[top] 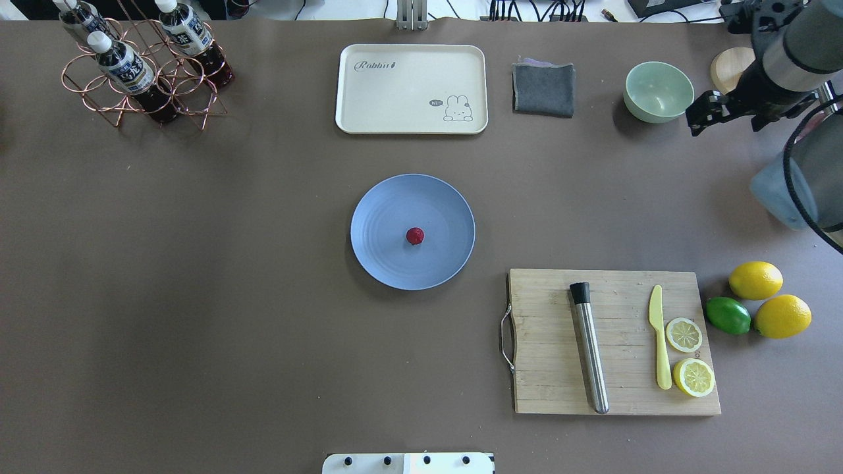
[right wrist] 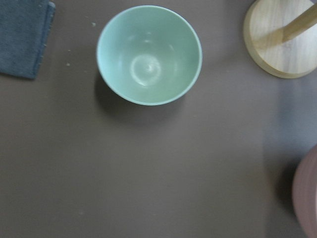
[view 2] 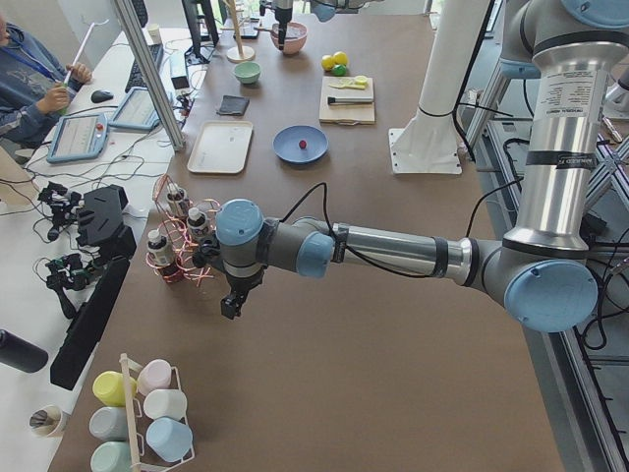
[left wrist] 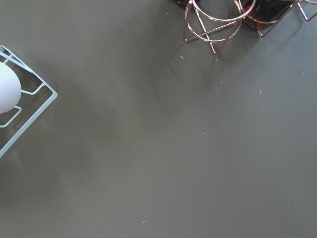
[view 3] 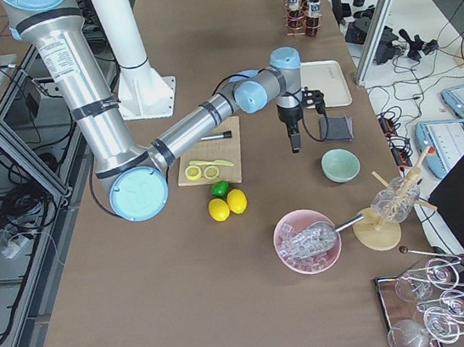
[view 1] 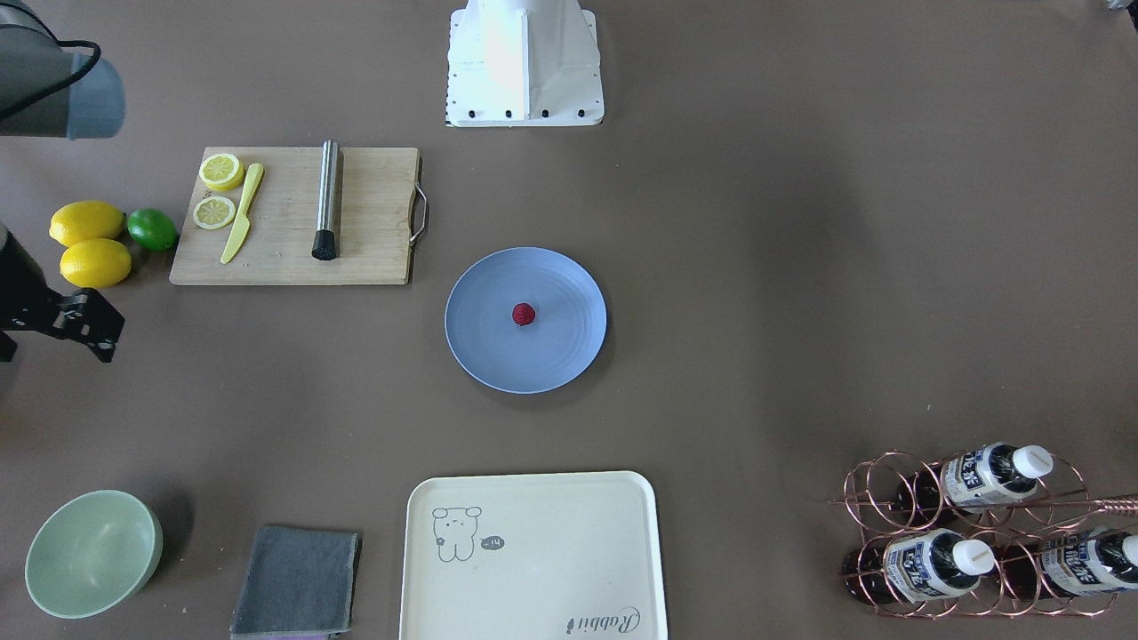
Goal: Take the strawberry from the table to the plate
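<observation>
Strawberry [top: 415, 236] lies near the middle of the light-blue plate [top: 379, 263], on the brown table [top: 197, 296] between the cream tray [top: 411, 125] and the wooden cutting board [top: 546, 368]; both fixed views from above show this, while neither wrist view shows berry or plate. The left wrist view gives only bare table, the feet of the copper bottle rack [left wrist: 218, 29] and a corner of a white wire holder [left wrist: 29, 106]; the right wrist view looks straight down on the pale-green bowl [right wrist: 148, 54], with a grey cloth [right wrist: 22, 37] at one corner and a round wooden base [right wrist: 277, 42] at another. The left gripper [view 2: 230, 310] shows only in the side view from the robot's left, hanging over the table just beside the bottle rack; its jaws are apart.

The table is matte and flat, with faint specks in the wrist views; the side views show desks with tablets and cables along its far edge, a seated person [view 2: 25, 79], and a pink bowl [view 3: 308, 240] of clear cubes near glassware.

The right gripper [top: 697, 122] hangs near the green bowl at the table's far right; its jaws are apart too. The strawberry is well apart from both grippers, with the cloth and bowl lying toward the right one and the bottle rack toward the left.
</observation>
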You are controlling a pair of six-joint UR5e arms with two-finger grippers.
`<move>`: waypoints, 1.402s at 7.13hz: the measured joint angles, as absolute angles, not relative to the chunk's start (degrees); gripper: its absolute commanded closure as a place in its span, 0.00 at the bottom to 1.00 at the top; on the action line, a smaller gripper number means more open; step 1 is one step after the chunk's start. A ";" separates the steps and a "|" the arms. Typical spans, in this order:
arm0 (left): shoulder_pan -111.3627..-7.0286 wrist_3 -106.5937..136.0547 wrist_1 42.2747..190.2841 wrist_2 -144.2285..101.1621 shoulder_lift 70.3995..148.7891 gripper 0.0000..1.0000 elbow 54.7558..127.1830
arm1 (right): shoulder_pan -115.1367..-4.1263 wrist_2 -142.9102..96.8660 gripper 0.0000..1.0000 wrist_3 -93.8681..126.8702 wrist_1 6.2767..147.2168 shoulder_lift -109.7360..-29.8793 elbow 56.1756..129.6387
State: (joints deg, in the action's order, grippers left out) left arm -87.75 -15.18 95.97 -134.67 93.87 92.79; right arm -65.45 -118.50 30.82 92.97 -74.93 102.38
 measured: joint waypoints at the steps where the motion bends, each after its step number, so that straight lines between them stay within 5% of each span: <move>1: -87.85 -18.35 93.14 -134.08 94.42 0.02 92.69 | -69.50 -120.47 0.00 23.35 92.92 -78.02 102.24; 5: -88.46 -22.53 87.34 -133.83 96.06 0.02 92.85 | -84.63 -127.12 0.00 -0.30 92.98 -89.47 101.44; 10: -89.38 -22.14 87.92 -134.07 93.99 0.02 92.92 | -87.77 -127.33 0.00 -2.47 92.90 -93.41 100.41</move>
